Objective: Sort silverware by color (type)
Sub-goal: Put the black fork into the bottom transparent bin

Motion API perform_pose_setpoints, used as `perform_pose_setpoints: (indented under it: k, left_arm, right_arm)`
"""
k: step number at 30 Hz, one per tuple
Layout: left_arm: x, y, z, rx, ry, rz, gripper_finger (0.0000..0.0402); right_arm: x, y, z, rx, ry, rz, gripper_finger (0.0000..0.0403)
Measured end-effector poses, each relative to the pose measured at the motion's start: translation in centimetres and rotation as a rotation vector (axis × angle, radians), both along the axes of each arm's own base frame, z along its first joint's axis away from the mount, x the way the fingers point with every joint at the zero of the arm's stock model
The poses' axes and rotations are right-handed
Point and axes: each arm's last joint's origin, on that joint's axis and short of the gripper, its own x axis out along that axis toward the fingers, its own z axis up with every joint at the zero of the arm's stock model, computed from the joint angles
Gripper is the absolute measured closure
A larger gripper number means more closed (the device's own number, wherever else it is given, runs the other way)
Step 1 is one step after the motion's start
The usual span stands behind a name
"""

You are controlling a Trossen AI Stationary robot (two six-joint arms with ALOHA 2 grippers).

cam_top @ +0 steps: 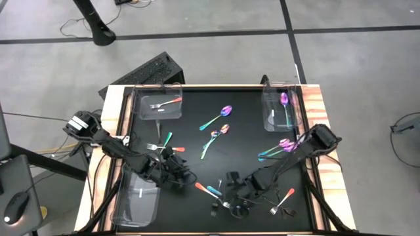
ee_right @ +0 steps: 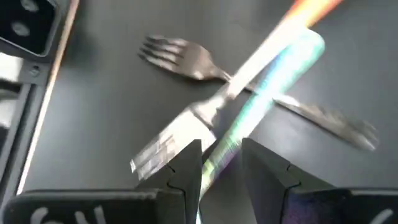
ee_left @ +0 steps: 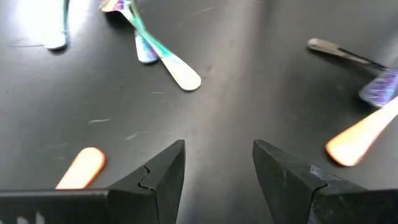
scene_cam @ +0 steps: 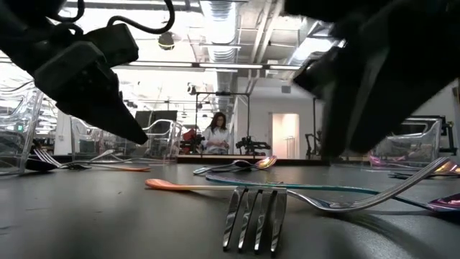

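Your left pincer (ee_left: 217,168) hangs released over bare surface (cam_top: 190,108) at lower left of the high view, near an orange handle (ee_left: 84,167). Your right pincer (ee_right: 221,163), lower centre, hangs partly open over an iridescent piece (ee_right: 267,87) lying over a dark fork (ee_right: 186,62). Silverware lies scattered mid-frame, with a spoon (cam_top: 224,111) there and some in the upper bins (cam_top: 157,101).

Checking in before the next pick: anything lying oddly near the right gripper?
Yes. In front of the right gripper, an iridescent teal-handled utensil lies crossed over a dark metal fork, with a silver fork beside it: a tangled pile.
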Motion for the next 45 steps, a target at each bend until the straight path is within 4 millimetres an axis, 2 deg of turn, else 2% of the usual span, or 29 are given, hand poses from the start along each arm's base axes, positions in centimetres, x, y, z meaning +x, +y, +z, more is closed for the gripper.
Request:
perform_pose_setpoints:
  k: [3, 7, 13, 20, 23, 27, 30, 40, 45]
  left_arm:
    - [0.2, 0.4, 0.1, 0.041, -0.016, 0.02, 0.0223]
    - [0.9, 1.3, 0.5, 0.148, -0.057, 0.061, 0.0223]
    - [2.5, 3.8, 1.4, 0.247, -0.107, 0.116, 0.0223]
    - [3.9, 7.5, 1.8, 0.258, -0.081, 0.099, 0.0223]
    - [4.1, 9.1, 1.8, 0.279, -0.059, 0.129, 0.0223]
    - [4.2, 10.8, 1.8, 0.29, -0.044, 0.183, 0.0223]
    - [4.2, 11.6, 1.7, 0.293, -0.037, 0.209, 0.0223]
    - [4.2, 13.1, 1.6, 0.289, 0.0, 0.183, 0.0223]
    - [4.1, 13.7, 1.6, 0.285, 0.006, 0.197, 0.0223]
  right_arm:
    - [-2.3, -0.3, 0.9, -0.092, 0.076, -0.096, 0.0271]
    - [-6.4, -0.8, 2.2, -0.166, 0.181, -0.358, 0.0271]
    - [-11.9, -0.6, 3.8, 0.048, 0.193, -0.803, 0.0271]
    - [-15.8, -0.8, 2.5, 0.144, 0.355, -1.221, 0.0274]
    - [-16.5, -0.8, 1.6, 0.151, 0.478, -1.273, 0.0274]
    - [-16.3, -0.3, 0.3, 0.239, 0.569, -1.249, 0.0274]
    - [-16.2, -0.1, -0.6, 0.309, 0.579, -1.218, 0.0274]
    - [-16.6, -1.0, -2.9, 0.352, 0.588, -1.188, 0.0274]
    - [-16.2, -1.9, -3.4, 0.31, 0.594, -1.113, 0.0282]
